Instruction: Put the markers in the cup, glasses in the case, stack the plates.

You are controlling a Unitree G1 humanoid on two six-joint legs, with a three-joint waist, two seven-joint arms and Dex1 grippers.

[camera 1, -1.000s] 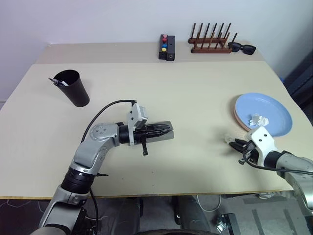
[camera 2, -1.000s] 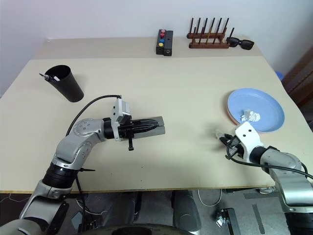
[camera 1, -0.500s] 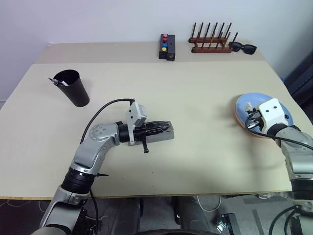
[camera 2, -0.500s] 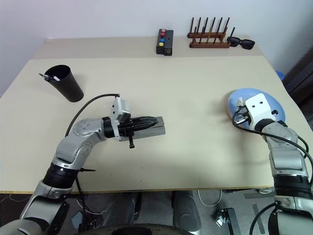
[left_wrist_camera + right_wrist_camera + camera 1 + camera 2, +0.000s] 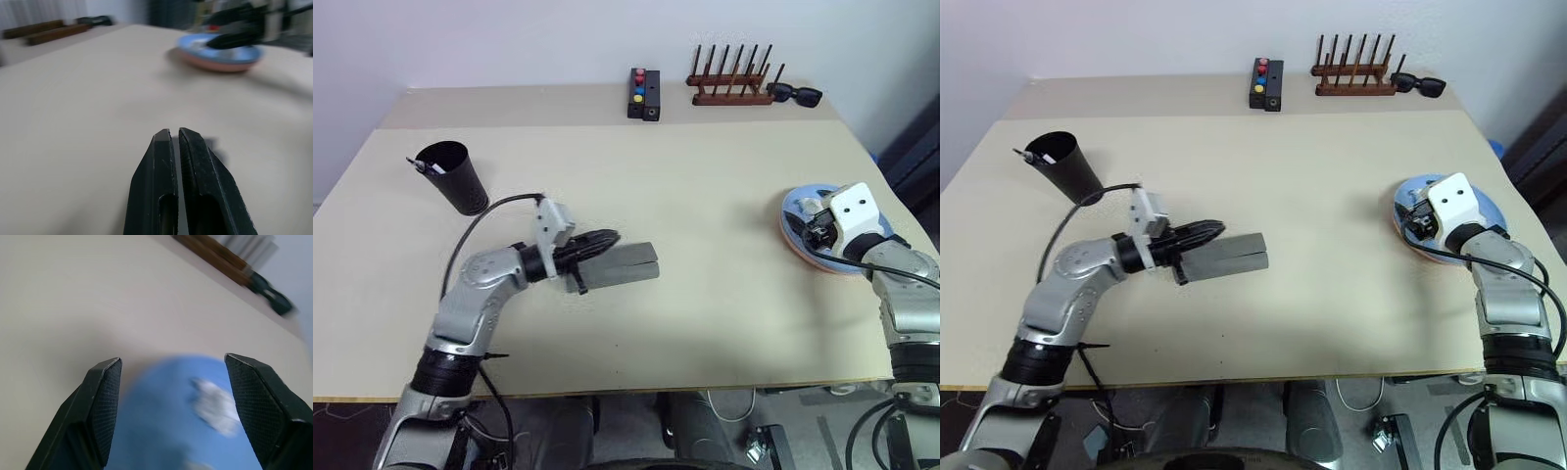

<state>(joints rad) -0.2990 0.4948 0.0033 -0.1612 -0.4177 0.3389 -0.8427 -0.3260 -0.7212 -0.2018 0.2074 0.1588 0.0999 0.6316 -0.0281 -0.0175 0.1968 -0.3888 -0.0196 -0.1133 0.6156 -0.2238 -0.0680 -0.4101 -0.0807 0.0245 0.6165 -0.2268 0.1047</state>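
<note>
Black cup (image 5: pixel 455 178), grey case (image 5: pixel 622 266) — light blue plate (image 5: pixel 220 45) over salmon pink plate (image 5: pixel 215 62).

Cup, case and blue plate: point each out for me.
cup (image 5: pixel 462 183): left eye view, on its black outer wall.
case (image 5: pixel 628 265): left eye view, on its grey lid.
blue plate (image 5: pixel 1408 192): right eye view, on its bare rim beside the right arm.

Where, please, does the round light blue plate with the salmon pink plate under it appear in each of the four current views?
Left eye view: light blue plate at the table's right edge, partly covered by the right gripper.
Right eye view: same spot, beneath that gripper.
Left wrist view: far off, upper right, pink rim below.
Right wrist view: between the open fingers, with a white scrap on it.
Shared landmark: the brown wooden peg rack.
</note>
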